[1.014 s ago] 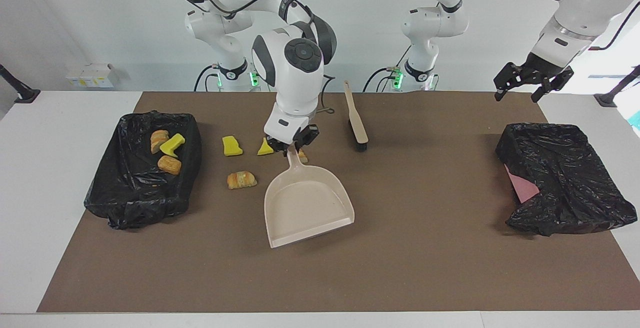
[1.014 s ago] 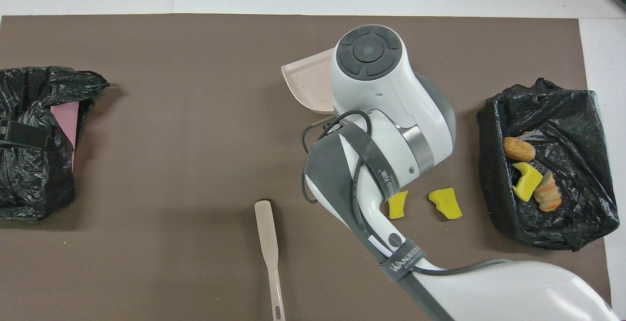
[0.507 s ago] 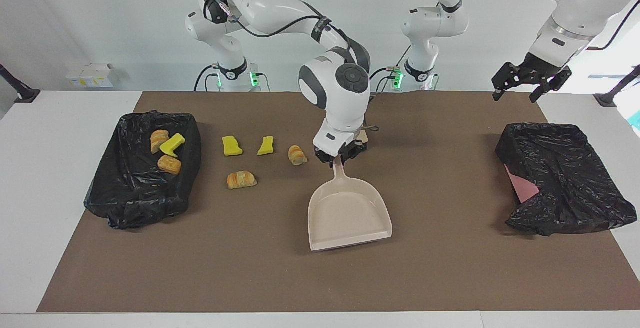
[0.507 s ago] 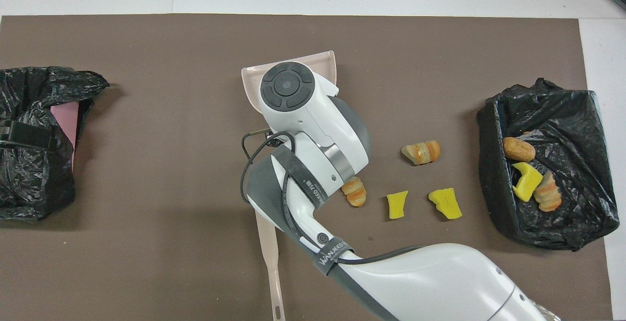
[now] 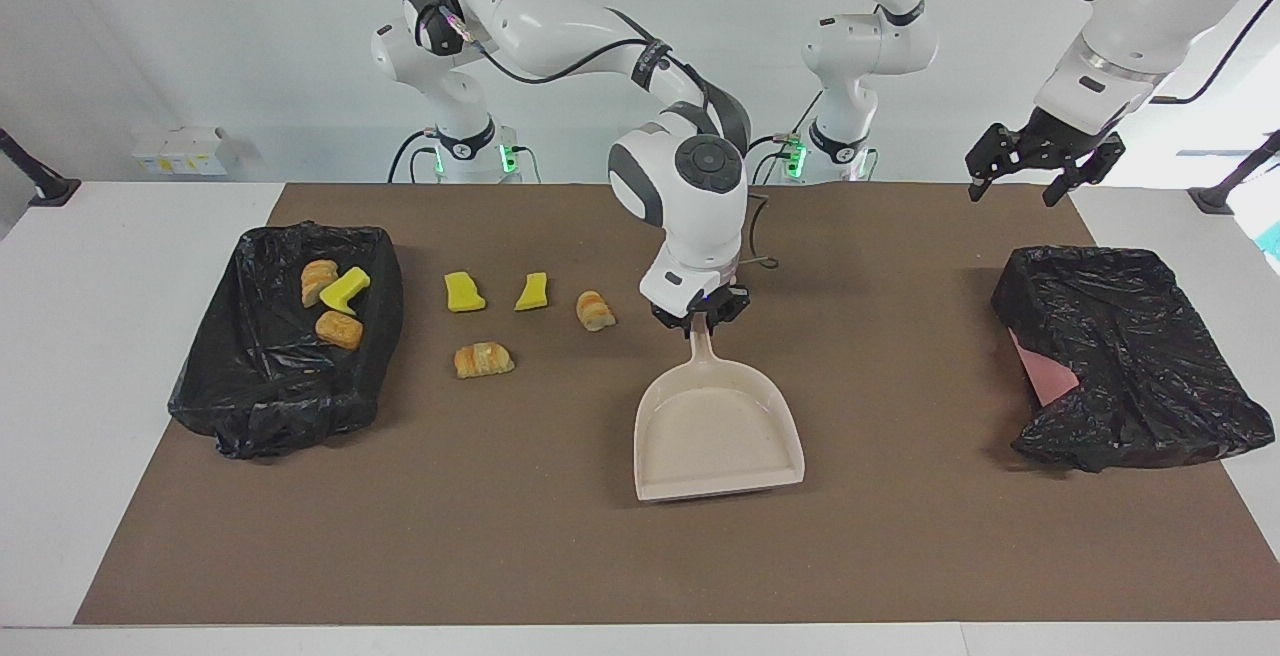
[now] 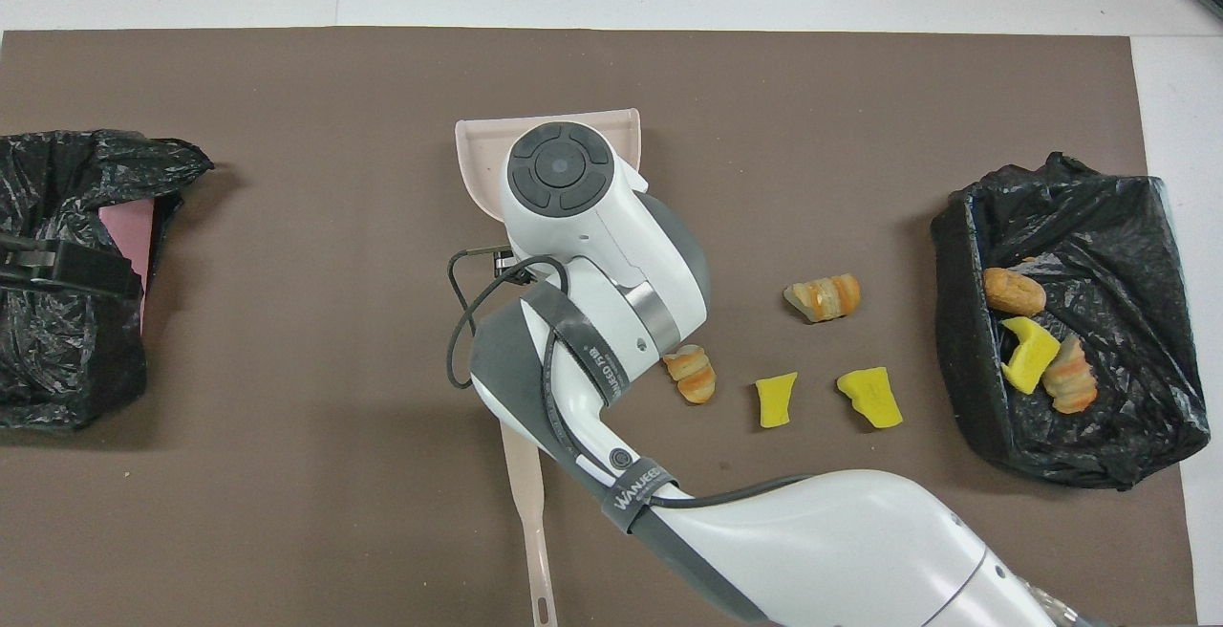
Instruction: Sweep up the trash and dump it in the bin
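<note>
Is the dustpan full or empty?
Empty. The dustpan shows only its bare beige inside; four scraps lie on the mat beside it.

Overhead view: right arm (image 6: 611, 254) covers most of the dustpan (image 6: 478, 144), only its lip and one corner show; right end effector fully hidden under the wrist. Brush (image 6: 525, 503) head hidden by the same arm, handle cut by bottom edge. Facing view: brush not visible, blocked by the arm. Left end effector (image 5: 1030, 158) in the overhead view shows only as a dark bar at the edge, over the bin (image 6: 67, 340) at the left arm's end. That bin's inside can't be read in either view.
</note>
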Action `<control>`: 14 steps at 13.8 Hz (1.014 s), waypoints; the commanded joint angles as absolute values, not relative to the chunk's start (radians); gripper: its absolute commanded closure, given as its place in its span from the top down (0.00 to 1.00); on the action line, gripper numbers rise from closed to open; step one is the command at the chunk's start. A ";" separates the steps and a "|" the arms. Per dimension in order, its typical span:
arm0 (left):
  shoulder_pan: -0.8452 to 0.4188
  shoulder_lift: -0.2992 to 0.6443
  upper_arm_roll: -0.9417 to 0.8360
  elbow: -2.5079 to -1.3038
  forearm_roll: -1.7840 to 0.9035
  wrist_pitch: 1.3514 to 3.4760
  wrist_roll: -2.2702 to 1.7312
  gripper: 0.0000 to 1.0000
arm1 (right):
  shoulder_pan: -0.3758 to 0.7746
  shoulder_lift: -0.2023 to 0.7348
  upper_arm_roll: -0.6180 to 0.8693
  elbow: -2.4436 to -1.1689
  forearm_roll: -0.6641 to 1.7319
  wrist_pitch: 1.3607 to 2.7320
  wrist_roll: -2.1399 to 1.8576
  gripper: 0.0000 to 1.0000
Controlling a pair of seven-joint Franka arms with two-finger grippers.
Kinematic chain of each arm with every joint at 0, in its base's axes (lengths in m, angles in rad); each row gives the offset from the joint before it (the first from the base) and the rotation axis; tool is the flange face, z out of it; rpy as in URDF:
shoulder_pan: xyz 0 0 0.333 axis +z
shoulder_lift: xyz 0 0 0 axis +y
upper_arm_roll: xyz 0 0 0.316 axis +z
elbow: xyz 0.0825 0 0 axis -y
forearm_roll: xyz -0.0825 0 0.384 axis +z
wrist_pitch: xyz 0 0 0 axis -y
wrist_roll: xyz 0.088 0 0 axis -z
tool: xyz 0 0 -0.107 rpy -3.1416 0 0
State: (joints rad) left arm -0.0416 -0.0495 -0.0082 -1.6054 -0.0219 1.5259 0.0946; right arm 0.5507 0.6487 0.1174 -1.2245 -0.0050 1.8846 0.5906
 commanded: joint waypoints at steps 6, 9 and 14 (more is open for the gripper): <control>-0.090 -0.058 0.002 -1.654 -0.008 1.551 0.086 1.00 | 0.591 0.690 0.115 -1.284 0.018 2.014 0.663 0.02; -0.098 -0.051 0.002 -1.678 -0.008 1.598 0.077 1.00 | 0.588 0.687 0.115 -1.299 0.014 2.029 0.684 0.31; -0.147 0.004 0.002 -1.666 -0.002 1.677 0.048 1.00 | 0.588 0.644 0.115 -1.319 0.020 2.006 0.730 0.65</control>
State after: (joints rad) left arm -0.1182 -0.0072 -0.0100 -1.6619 -0.0219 1.6421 0.0659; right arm 0.5925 0.6965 0.1135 -1.2756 -0.0038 2.0064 0.6943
